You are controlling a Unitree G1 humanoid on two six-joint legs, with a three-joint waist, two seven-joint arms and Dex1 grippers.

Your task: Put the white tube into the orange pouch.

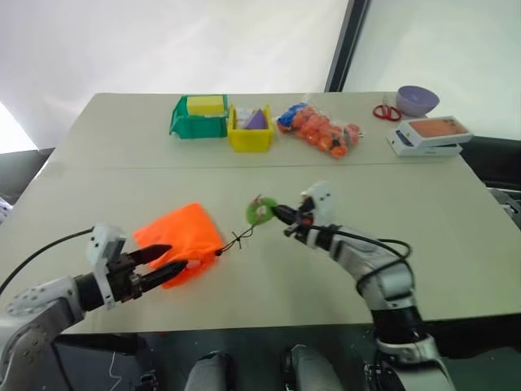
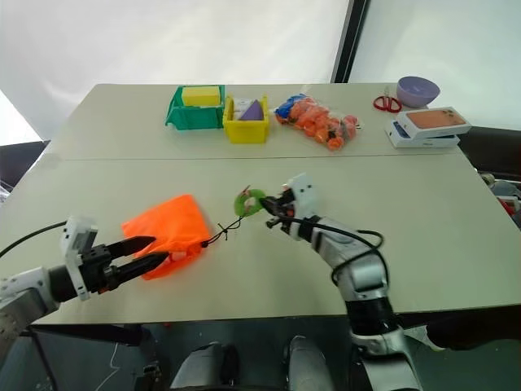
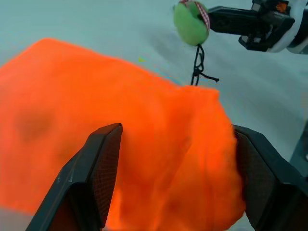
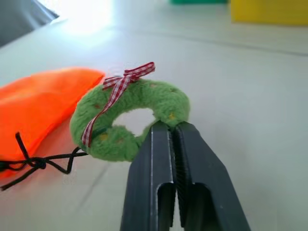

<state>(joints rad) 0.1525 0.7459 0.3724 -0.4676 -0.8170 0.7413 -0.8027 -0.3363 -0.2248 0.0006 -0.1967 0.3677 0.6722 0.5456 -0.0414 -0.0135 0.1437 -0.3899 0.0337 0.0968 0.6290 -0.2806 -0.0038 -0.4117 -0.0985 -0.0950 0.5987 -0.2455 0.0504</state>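
On the grey table (image 1: 456, 212) the orange pouch (image 1: 179, 236) lies mouth rightward between the left fingers (image 1: 167, 262), spread apart; right fingers (image 4: 168, 144) clamp its green wreath (image 4: 130, 115).

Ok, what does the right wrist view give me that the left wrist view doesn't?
Right wrist view: the right end effector shut on the rim of the green plush ring, the red checked ribbon tied on it, and a yellow bin behind. Left wrist view: the left end effector, open, straddling the orange pouch. Both: the pouch, the black cord and the ring.
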